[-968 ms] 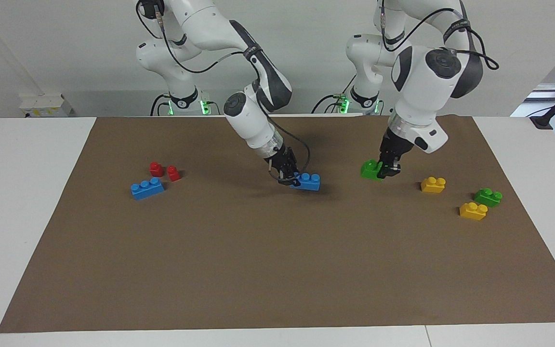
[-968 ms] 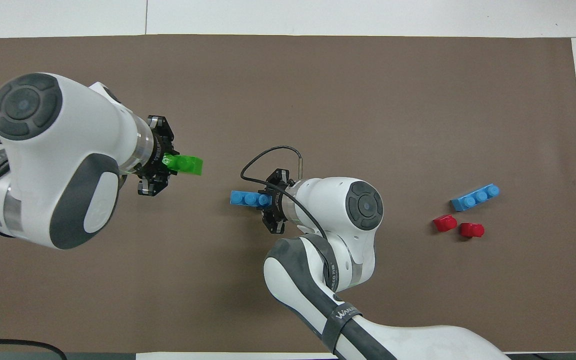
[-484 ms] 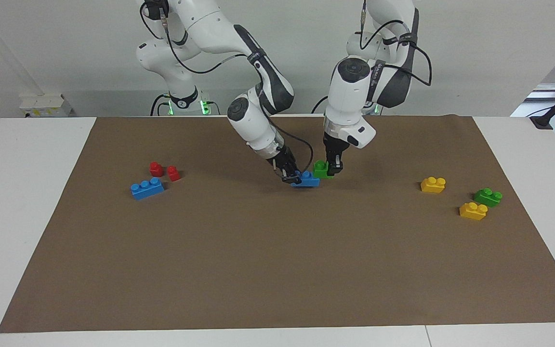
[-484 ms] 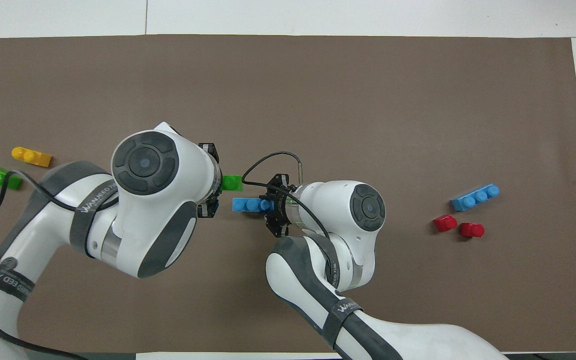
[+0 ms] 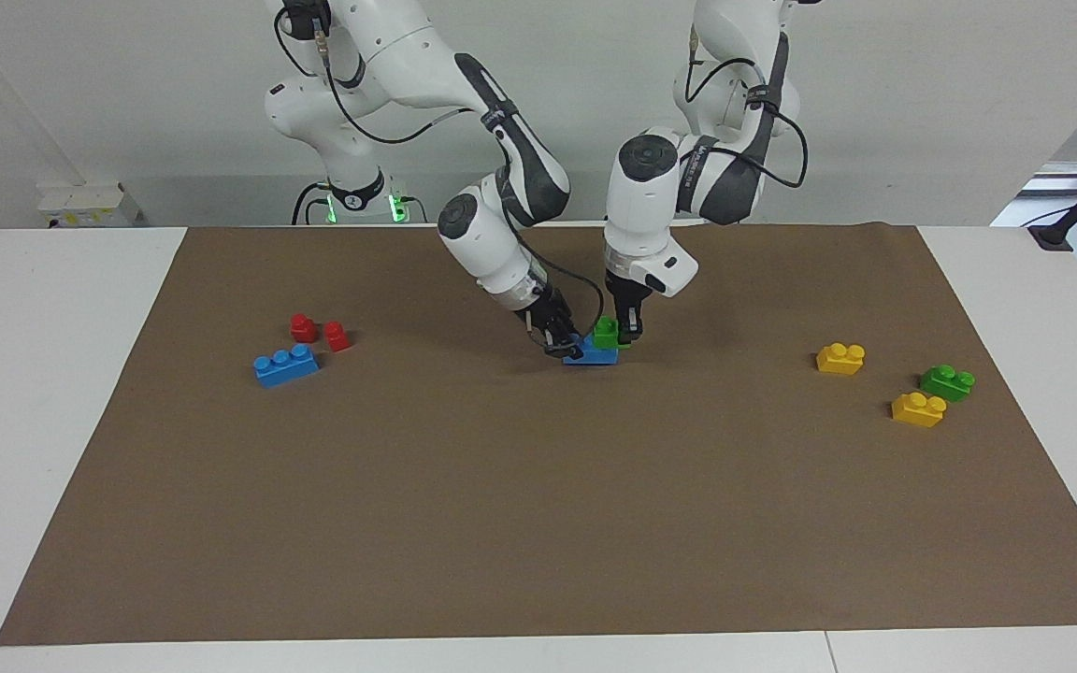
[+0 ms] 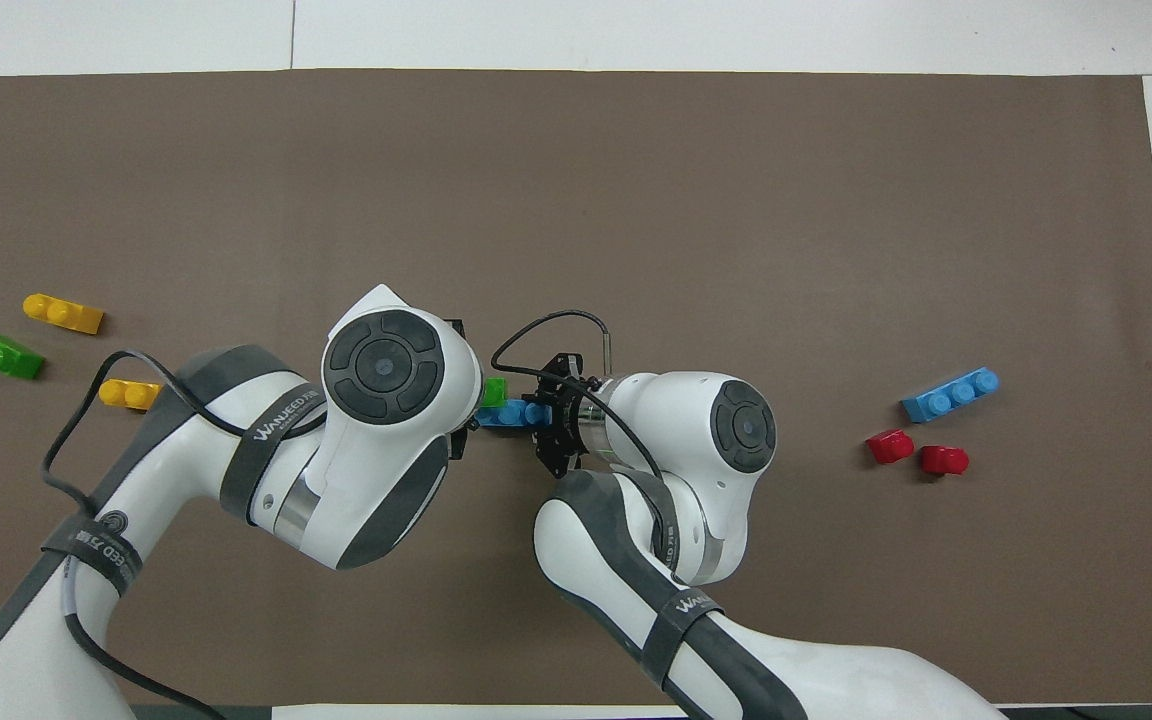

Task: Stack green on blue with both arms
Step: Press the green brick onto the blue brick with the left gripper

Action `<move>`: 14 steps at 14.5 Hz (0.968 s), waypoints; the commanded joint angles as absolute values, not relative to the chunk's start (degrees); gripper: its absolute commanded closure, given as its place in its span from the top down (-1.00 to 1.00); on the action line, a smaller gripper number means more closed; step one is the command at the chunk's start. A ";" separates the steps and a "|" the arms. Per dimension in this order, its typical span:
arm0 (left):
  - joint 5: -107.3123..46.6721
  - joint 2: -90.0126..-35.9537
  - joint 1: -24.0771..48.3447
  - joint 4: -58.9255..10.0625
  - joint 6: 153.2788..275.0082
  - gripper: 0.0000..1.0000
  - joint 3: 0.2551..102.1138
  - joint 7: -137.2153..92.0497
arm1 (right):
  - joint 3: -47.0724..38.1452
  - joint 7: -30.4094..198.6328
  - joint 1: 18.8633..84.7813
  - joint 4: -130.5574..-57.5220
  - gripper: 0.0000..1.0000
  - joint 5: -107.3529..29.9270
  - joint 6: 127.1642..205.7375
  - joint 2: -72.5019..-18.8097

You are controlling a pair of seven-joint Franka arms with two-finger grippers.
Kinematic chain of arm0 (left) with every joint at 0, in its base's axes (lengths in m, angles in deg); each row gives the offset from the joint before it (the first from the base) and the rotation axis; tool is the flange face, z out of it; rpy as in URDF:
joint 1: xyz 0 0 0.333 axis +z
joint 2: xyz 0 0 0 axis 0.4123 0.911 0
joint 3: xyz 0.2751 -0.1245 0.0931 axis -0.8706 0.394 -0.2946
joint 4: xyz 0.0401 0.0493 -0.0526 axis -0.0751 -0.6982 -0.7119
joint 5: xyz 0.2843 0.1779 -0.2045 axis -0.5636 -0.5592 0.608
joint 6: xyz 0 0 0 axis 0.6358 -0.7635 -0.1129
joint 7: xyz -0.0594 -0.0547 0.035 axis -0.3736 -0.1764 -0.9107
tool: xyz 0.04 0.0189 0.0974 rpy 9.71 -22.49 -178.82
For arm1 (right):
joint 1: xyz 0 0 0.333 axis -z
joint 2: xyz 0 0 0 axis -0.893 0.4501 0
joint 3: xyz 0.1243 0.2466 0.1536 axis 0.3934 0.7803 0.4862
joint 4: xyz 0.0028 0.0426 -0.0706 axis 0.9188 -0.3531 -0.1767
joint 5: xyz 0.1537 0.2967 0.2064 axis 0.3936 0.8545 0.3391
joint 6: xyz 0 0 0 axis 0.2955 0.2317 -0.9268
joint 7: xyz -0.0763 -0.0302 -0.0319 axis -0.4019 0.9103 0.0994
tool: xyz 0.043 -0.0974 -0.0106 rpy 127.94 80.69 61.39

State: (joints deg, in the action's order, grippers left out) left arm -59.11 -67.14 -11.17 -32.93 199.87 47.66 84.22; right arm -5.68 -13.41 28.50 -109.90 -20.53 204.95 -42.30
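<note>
Mid-counter (image 5: pixel 80 374), green (image 5: pixel 606 332) is held just above blue (image 5: pixel 592 354).
Left gripper (image 5: pixel 628 334) has its jaws pinching green; right gripper (image 5: pixel 565 348) has its jaws pinching blue, low over the mat (image 5: pixel 538 514).

Green brick (image 5: pixel 606 332) bright green, held just above bright blue brick (image 5: pixel 592 354). 2nd blue brick (image 5: pixel 286 365) same blue; 2nd green brick (image 5: pixel 947 381) a bit darker green. 2 red bricks (image 5: pixel 319 332) solid red. 2 yellow bricks (image 5: pixel 840 358) and (image 5: pixel 918 409), orange-yellow. All bricks plain, no pattern. Mat (image 5: pixel 538 523) flat brown, no print. Table (image 5: pixel 43 374) white. Arms white w/ dark grey joint covers, black cables, grey band w/ white lettering on forearms. Left gripper (image 5: pixel 630 329) black; right gripper (image 5: pixel 559 343) black. Green lights at right arm base (image 5: pixel 363 206). Wall (image 5: pixel 922 84) off-white.
</note>
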 commanded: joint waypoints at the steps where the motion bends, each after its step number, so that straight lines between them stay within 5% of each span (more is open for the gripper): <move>1: -60.47 -68.47 -13.18 -36.26 202.06 -1.00 46.75 86.43 | -5.69 -10.64 28.27 -111.14 -1.00 -17.98 206.62 -42.36; 14: -60.55 -68.30 -14.23 -39.07 206.10 -1.00 46.66 88.18 | -5.69 -10.28 27.65 -111.58 -1.00 -17.89 208.20 -41.84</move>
